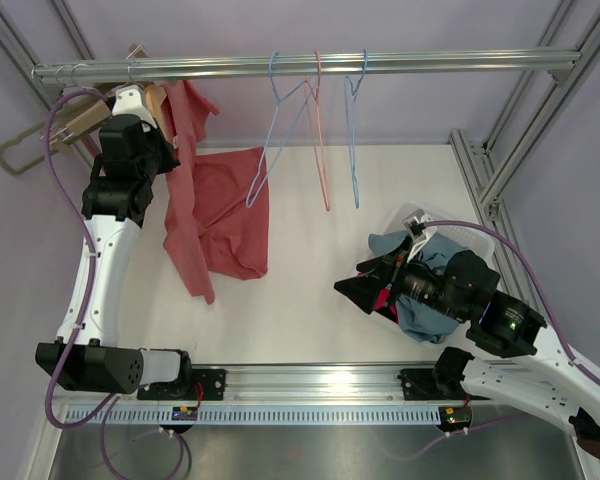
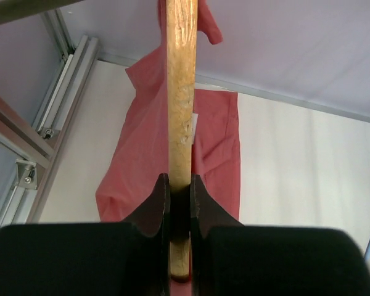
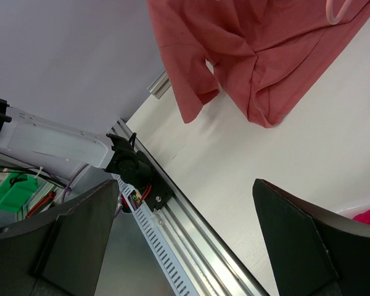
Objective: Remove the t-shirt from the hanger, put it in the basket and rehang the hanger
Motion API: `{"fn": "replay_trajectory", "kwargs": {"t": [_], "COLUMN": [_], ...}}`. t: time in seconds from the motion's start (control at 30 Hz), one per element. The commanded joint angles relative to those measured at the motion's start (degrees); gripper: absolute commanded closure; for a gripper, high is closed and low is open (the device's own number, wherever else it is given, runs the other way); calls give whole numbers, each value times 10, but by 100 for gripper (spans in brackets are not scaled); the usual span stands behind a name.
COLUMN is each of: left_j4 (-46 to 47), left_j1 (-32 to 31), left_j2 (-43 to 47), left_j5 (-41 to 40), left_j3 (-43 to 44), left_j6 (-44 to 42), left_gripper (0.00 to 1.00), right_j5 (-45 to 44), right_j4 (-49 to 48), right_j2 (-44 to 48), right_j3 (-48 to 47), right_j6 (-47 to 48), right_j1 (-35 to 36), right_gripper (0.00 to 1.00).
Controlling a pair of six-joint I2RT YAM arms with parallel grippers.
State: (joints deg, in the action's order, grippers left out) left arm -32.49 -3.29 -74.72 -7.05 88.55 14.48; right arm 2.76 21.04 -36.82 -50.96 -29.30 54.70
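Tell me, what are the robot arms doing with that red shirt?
The left gripper is pinching the wooden hanger up by the rail. The red t-shirt hangs from it, its lower part lying on the table. The right gripper is wide open, holding nothing, beside the bin of clothes.

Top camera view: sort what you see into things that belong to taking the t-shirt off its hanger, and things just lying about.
Job in hand: red t-shirt; wooden hanger; left pincer, clamped on that hanger.
Lying about: three bare wire hangers on the rail; plastic bin of clothes.
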Motion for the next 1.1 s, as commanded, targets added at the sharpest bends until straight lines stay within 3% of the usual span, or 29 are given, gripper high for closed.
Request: {"fn": "replay_trajectory", "kwargs": {"t": [0.0,0.27,0.5,0.73,1.07], "left_j4": [43,68,125,146,160], "left_j1": [2,2,1,1,1], "left_j2": [9,15,39,48,66], "left_j5": [-5,26,158,227,251], "left_j3": [13,33,23,20,48], "left_j6": [-10,-35,-65,-91,-71], "left_gripper": [100,100,100,100,100], "right_j5": [26,26,28,29,36], "right_j4": [-26,-21,-26,-21,-25], "right_j2": [1,4,6,4,-10], "right_j3": [3,2,5,-6,-8], "right_j6": [-4,-2,-5,-2,-5], "right_j1": [-1,-1,-1,-1,-1], "right_gripper": [1,1,1,1,1]}}
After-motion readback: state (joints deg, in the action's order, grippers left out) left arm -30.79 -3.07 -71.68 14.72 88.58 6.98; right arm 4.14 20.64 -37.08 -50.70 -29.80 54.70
